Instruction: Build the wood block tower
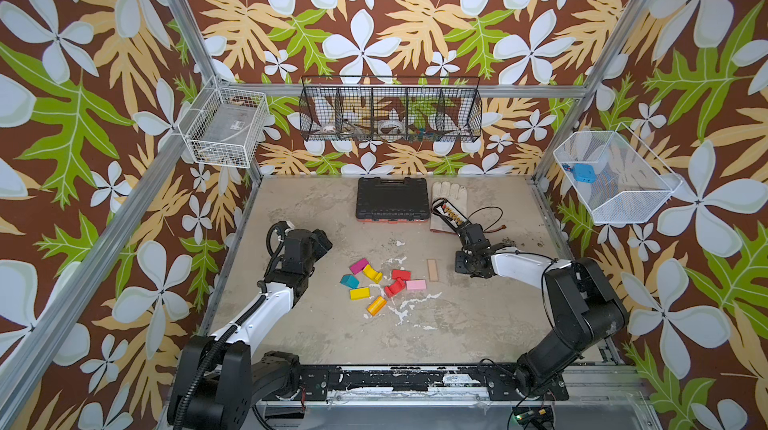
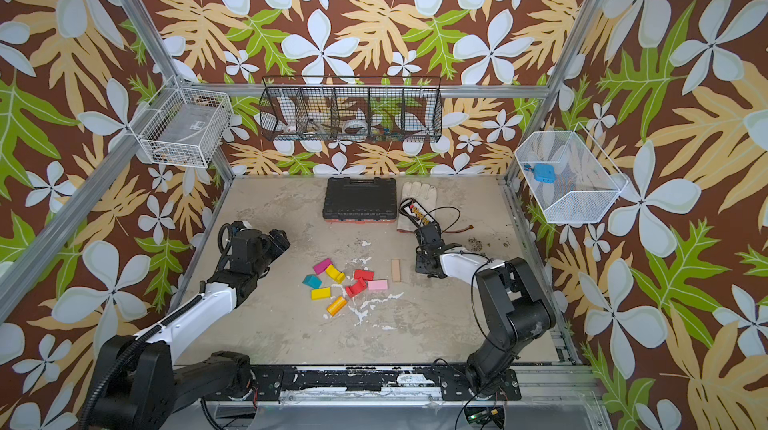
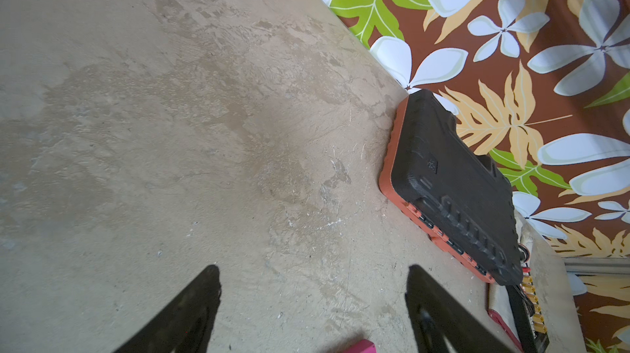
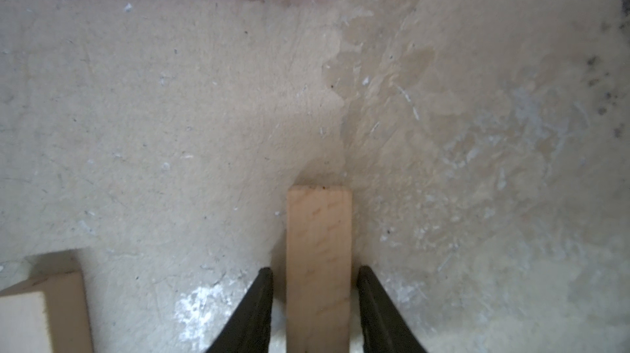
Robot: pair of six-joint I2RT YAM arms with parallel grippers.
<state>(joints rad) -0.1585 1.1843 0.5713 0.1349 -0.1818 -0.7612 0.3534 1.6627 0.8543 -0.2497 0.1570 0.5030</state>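
- Top view: we see the wood blocks (image 1: 360, 293) scattered mid-frame, with no tower yet. A tan plank (image 1: 433, 269) lies lengthwise up-frame beside the right arm (image 1: 515, 266), well apart from the left arm (image 1: 266, 303).
- Left wrist: the left tool (image 3: 313, 269) is spread and empty over bare desk (image 3: 170, 129). A magenta block (image 3: 358, 346) peeks in at the bottom edge.
- Right wrist: the right tool (image 4: 315, 271) straddles a second plank (image 4: 318, 232), jaws spread just clear of its sides, its long axis pointing up-frame.

Your pale tan wooden plank (image 4: 318, 249) looks matt, grain showing; the beige tabletop (image 4: 153, 112) reads rough and scuffed.
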